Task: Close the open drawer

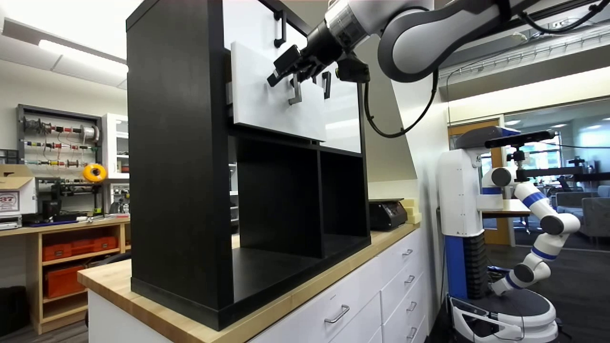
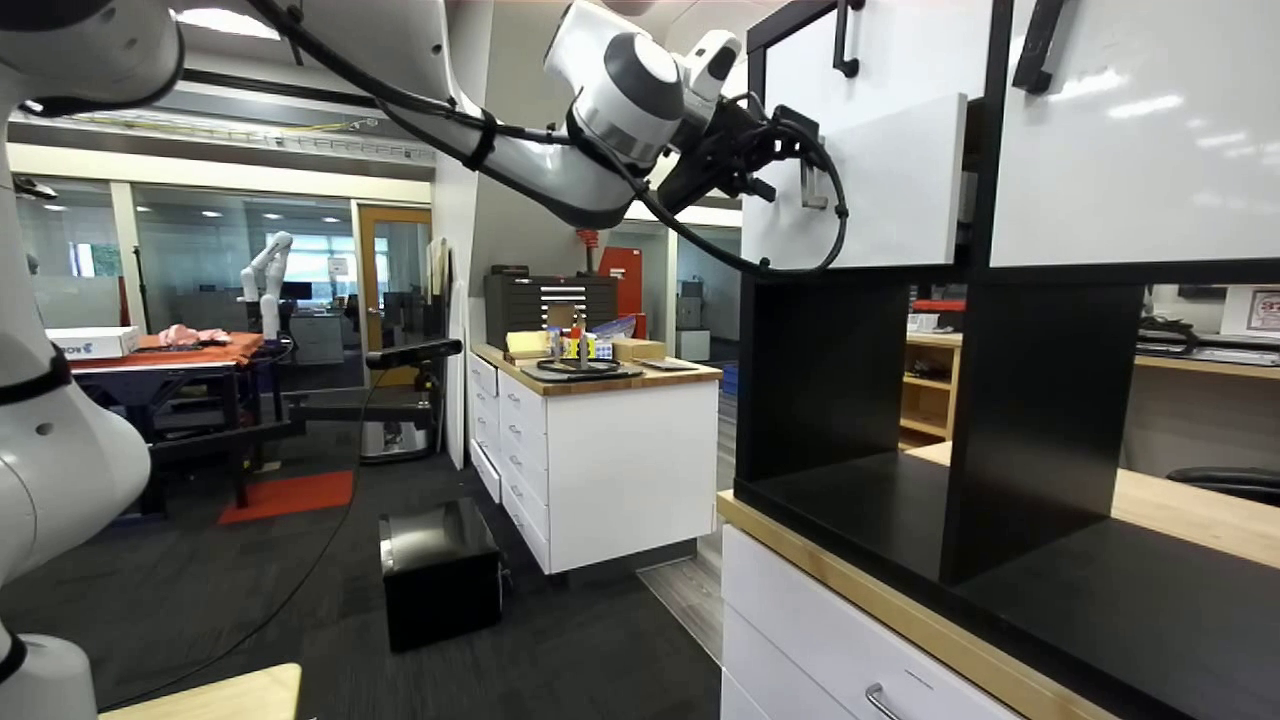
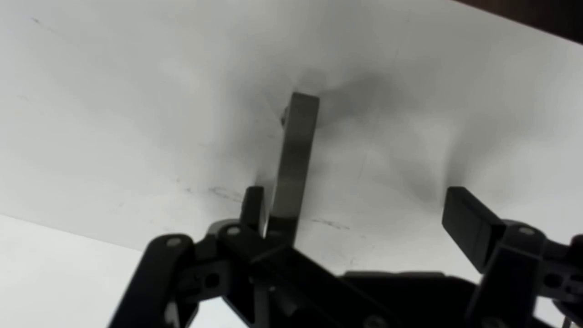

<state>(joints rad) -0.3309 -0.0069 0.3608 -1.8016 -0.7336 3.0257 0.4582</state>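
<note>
The open drawer is in the upper part of the black shelf unit, its flat white front standing out from the frame. It also shows in an exterior view, with a gap between front and frame. Its dark bar handle runs up the middle of the wrist view, against the white front. My gripper is open. The handle lies between the fingers, close to the left one, and its lower end is hidden by that finger. In both exterior views the gripper is at the drawer front by the handle.
The black shelf unit stands on a wooden counter and has open compartments below the drawer. Matching white fronts with dark handles surround the drawer. A black device is beside the unit. A cable hangs from the arm.
</note>
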